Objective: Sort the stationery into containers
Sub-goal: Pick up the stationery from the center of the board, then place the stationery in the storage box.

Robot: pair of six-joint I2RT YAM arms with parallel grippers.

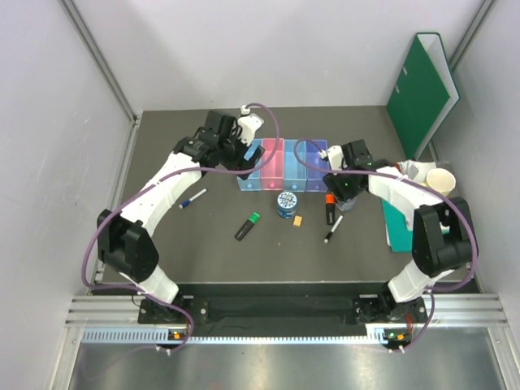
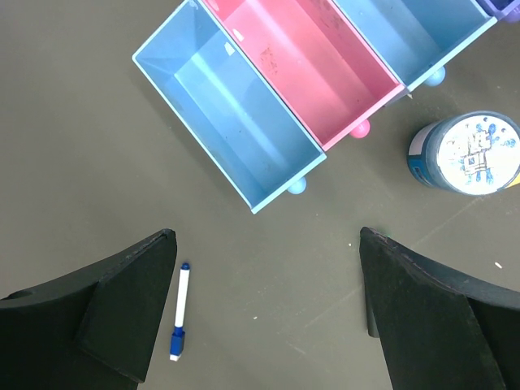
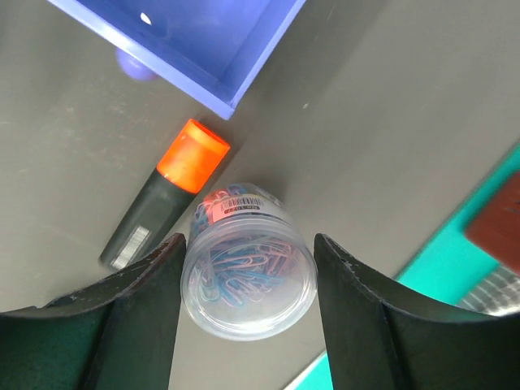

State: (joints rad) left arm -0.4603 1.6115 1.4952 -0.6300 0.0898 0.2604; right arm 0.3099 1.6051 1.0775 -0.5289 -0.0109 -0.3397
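Note:
The four joined containers (image 1: 283, 163) stand mid-table: light blue (image 2: 202, 88), pink (image 2: 313, 63), light blue, purple (image 3: 213, 93). My right gripper (image 3: 249, 240) straddles the clear round pot (image 3: 248, 276) of paper clips. Its left finger touches the pot and so does the right finger. The orange-capped highlighter (image 3: 166, 199) lies beside the pot. My left gripper (image 2: 266, 236) hangs open above bare table near the first tray, a blue-capped pen (image 2: 179, 313) by its left finger. The blue tin (image 1: 286, 204), green-capped highlighter (image 1: 248, 227), eraser (image 1: 298, 220) and second pen (image 1: 333, 230) lie in front of the trays.
A teal flat tray (image 1: 398, 226) lies at the right with a cream paper cup (image 1: 441, 180) behind it. A green ring binder (image 1: 422, 81) leans in the back right corner. Pale walls close in the left, back and right sides.

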